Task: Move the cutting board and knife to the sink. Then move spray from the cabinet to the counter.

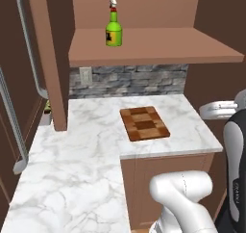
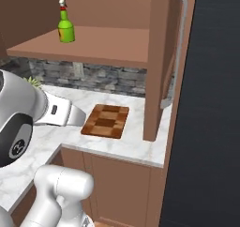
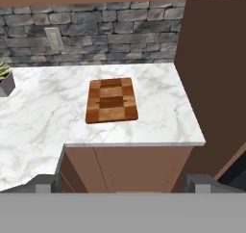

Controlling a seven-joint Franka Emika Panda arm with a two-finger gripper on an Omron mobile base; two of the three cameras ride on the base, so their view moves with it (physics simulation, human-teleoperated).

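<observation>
Cutting board (image 3: pixel 112 100) flat on counter (image 3: pixel 43 116), long axis toward backsplash (image 3: pixel 110 34)

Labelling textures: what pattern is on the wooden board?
Light-and-dark brown checkered wooden cutting board; clearest in hand view.

Grey stone backsplash (image 3: pixel 120 32), wall outlet (image 3: pixel 54 38), dark fridge panel (image 2: pixel 211 104).

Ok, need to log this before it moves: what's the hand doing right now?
Hand: open, holding nothing, well back from the board.
</observation>
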